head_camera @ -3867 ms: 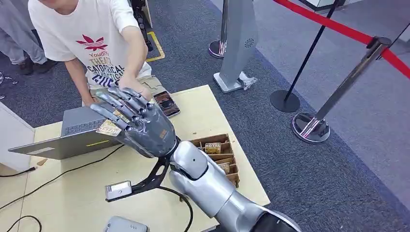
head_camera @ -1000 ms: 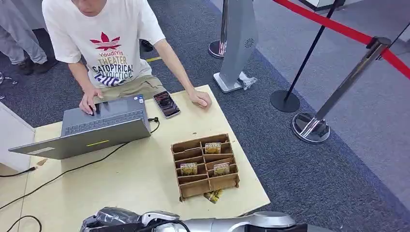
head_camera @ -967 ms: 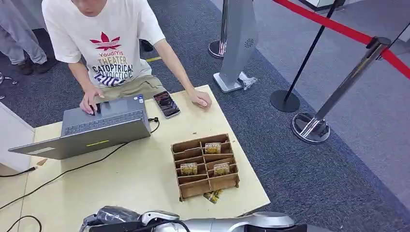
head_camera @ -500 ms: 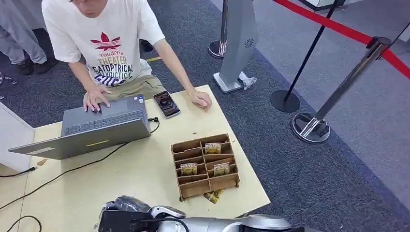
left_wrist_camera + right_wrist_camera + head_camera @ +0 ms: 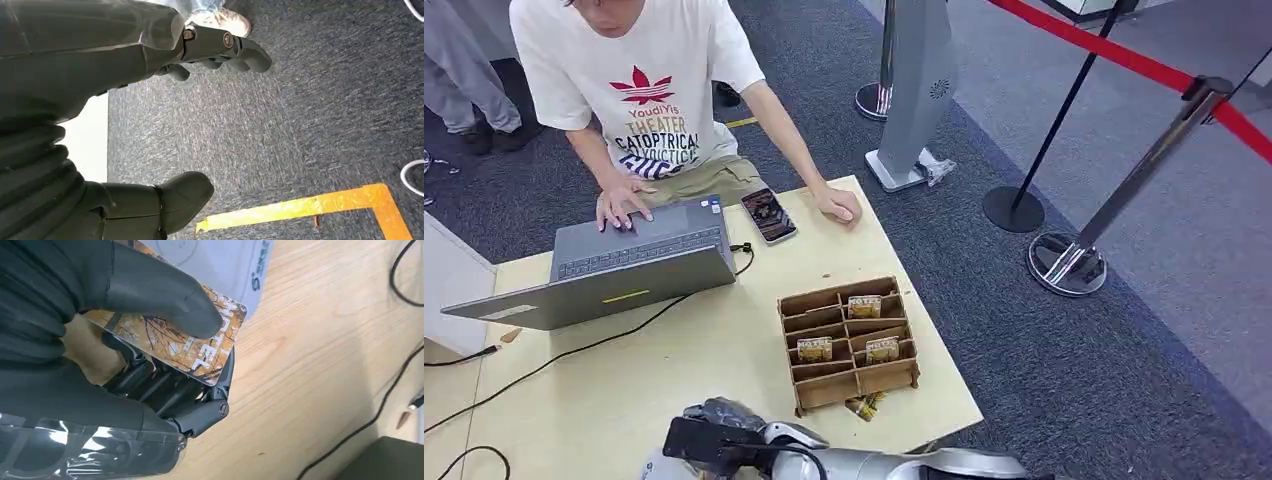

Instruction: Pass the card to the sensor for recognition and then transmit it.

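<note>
Card (image 5: 200, 350) (half hidden) sits pinched under right hand (image 5: 115, 365) fingers (image 5: 160, 300).

right hand (image 5: 150, 365) — thumb pinching card (image 5: 200, 347) against fingers (image 5: 165, 390) | left hand (image 5: 100, 65) — fingers apart, holding nothing

Pale wooden table (image 5: 724, 350) bearing laptop (image 5: 614, 262), phone (image 5: 768, 215), slotted cardboard box (image 5: 848, 342), black cables (image 5: 554, 360)

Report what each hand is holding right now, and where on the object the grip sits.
The right hand pinches the card, thumb pressed on its printed face and fingers beneath. The left hand holds nothing.
</note>
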Controlling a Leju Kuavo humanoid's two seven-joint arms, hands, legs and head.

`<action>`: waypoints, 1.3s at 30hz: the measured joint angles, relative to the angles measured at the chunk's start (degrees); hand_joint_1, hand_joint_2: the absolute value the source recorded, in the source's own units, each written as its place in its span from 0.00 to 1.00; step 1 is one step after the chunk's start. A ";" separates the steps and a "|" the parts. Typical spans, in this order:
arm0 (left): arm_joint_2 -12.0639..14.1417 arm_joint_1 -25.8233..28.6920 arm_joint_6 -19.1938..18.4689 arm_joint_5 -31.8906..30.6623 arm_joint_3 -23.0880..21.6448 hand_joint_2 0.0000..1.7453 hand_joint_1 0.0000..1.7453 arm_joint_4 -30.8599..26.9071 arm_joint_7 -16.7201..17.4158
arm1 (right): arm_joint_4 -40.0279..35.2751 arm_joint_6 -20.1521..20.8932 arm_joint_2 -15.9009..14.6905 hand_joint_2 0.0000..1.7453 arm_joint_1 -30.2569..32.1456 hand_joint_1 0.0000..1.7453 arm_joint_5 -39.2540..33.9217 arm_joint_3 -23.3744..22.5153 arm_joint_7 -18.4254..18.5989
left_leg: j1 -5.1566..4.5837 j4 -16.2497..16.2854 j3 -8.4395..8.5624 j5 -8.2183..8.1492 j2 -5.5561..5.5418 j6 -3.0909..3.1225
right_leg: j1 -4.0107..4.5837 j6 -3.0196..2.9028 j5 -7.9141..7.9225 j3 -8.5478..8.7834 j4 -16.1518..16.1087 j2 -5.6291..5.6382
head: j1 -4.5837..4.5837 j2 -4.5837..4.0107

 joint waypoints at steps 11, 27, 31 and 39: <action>0.00 -0.25 0.20 0.96 -1.16 1.00 0.00 0.00 -0.18 | 2.71 -1.90 -0.52 1.00 0.60 1.00 -1.86 -3.23 -0.53 | -0.01 0.00 0.09 0.00 0.01 0.00 | -0.01 0.00 0.00 0.06 -0.01 0.01 | 0.00 0.00; 0.00 -0.30 0.28 1.46 -3.23 1.00 0.00 0.00 -0.33 | 0.72 -2.84 -1.44 1.00 1.68 1.00 -3.08 -4.98 -4.26 | -0.02 0.00 0.19 0.00 0.02 0.00 | -0.01 0.03 0.04 0.18 -0.02 0.02 | 0.00 0.00; 0.02 -0.29 0.26 2.69 -3.52 1.00 0.00 0.00 -0.33 | -7.95 -3.50 -3.43 1.00 2.84 1.00 -2.84 -5.22 -5.49 | -0.01 0.00 0.13 0.00 0.03 0.00 | -0.01 0.03 0.04 0.11 -0.01 0.02 | 0.00 0.00; 0.35 0.23 0.39 5.42 -3.52 1.00 0.00 0.00 -1.33 | -29.41 -5.09 -7.94 1.00 3.11 1.00 -1.84 -7.04 -5.38 | -0.01 0.01 0.08 0.00 0.03 0.00 | -0.01 0.03 0.04 0.08 -0.01 0.03 | 0.00 0.00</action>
